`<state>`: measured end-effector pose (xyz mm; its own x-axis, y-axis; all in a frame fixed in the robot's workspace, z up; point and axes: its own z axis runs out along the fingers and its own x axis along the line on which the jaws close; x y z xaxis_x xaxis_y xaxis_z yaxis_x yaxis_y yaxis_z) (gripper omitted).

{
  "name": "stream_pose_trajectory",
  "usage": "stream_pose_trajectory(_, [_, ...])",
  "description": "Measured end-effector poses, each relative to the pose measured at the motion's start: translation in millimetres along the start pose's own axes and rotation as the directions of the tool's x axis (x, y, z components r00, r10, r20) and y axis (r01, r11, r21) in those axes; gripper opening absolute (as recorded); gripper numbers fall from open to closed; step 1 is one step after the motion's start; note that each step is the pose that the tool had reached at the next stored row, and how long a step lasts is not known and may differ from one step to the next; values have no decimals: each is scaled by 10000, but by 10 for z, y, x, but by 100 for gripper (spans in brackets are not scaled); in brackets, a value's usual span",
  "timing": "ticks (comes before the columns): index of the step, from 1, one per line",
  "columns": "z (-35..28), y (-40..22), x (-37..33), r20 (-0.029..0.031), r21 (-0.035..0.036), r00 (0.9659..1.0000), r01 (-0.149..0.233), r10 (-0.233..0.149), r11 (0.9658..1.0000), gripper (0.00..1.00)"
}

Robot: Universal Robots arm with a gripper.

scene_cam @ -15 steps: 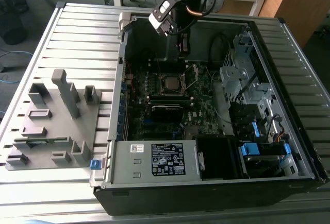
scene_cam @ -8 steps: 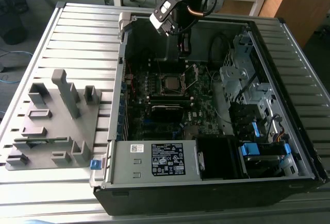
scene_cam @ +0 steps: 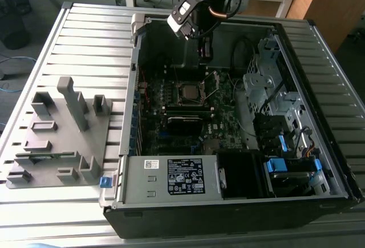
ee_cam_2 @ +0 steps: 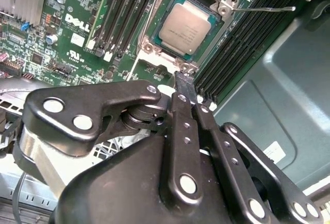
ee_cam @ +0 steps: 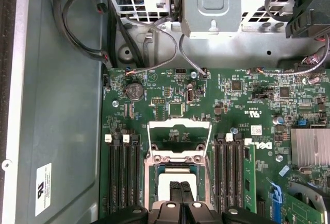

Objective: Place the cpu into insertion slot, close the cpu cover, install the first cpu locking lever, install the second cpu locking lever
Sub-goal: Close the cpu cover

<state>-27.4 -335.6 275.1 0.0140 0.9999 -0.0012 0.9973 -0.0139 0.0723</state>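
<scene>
Silver-grey cpu (ee_cam_2: 186,27) seated in insertion slot (ee_cam_2: 150,47); cpu cover (ee_cam: 179,125) stands open. In the exterior view the hand (scene_cam: 203,53), fingers pressed together and empty, hangs nose-down at 12 o'clock of the slot. Computer case (scene_cam: 171,225) lies on slatted metal worktop (scene_cam: 85,37).

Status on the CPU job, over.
Status: gripper shut, empty, just above the cpu. Chip seated in the insertion slot. The cpu cover up, open; a locking lever sticking out free. Nothing obstructing.
</scene>
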Motion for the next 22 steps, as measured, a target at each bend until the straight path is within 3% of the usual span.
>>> stream_pose_trajectory(11, [9, 114, 2, 1, 0, 10000, 0, 0, 10000, 11])
stream_pose_trajectory(22, [26, 303, 4, 1, 0, 10000, 0, 0, 10000, 11])
